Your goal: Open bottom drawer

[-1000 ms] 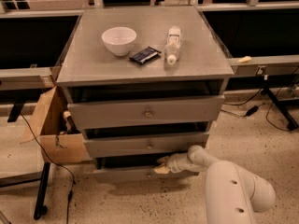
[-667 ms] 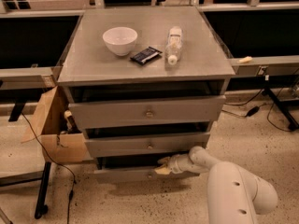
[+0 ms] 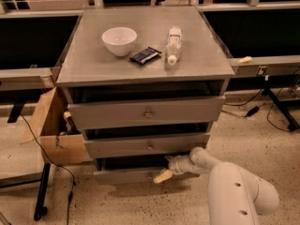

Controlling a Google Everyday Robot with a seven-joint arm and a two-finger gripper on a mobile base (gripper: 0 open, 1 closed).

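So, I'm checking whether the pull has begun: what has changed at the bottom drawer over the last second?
The gripper has opened fully at the front of the bottom drawer, which may have slid out a touch. The gripper holds nothing. The bowl, bottle and dark packet on top, the top drawer and the middle drawer stayed put.

White bowl [image 3: 119,40], dark packet [image 3: 145,55] and lying bottle [image 3: 173,45] on grey cabinet top [image 3: 93,67]; cardboard box [image 3: 51,125] beside it.
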